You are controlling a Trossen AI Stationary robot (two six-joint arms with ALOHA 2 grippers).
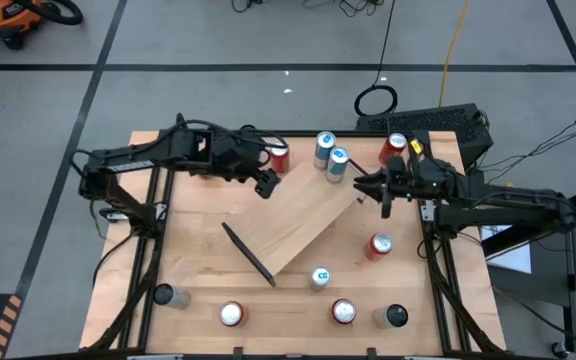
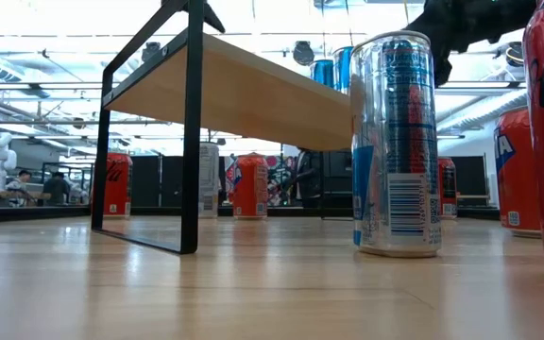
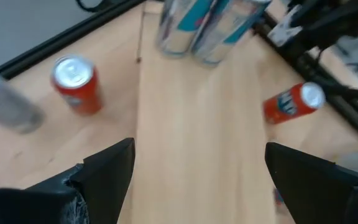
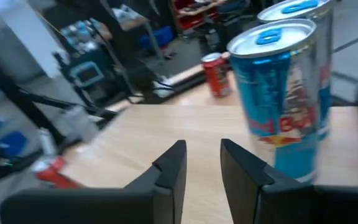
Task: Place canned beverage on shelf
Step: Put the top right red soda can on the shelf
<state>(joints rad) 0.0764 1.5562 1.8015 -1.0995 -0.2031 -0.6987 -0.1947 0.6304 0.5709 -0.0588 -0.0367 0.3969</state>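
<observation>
The shelf point(image 1: 293, 225), a light-wood board on black brackets point(image 2: 192, 123), lies slantwise across the middle of the table. Two blue-and-silver cans point(image 1: 325, 148) point(image 1: 338, 162) stand upright at its far right end; they are also in the right wrist view point(image 4: 284, 93). My left gripper point(image 1: 266, 183) hovers open over the shelf's far left side, and the bare board point(image 3: 197, 137) shows between its fingers. My right gripper point(image 1: 373, 190) is beside the shelf's right end, level, with its fingers point(image 4: 173, 165) drawn almost together and nothing between them.
Red cans point(image 1: 379, 245) stand on the table at the far left point(image 1: 279, 157), the far right point(image 1: 395, 147) and right of the shelf. A silver-blue can point(image 1: 320, 277) stands near the shelf's near end. Two more red cans point(image 1: 231, 314) point(image 1: 343, 311) and two dark ones point(image 1: 165, 295) point(image 1: 395, 316) line the near edge.
</observation>
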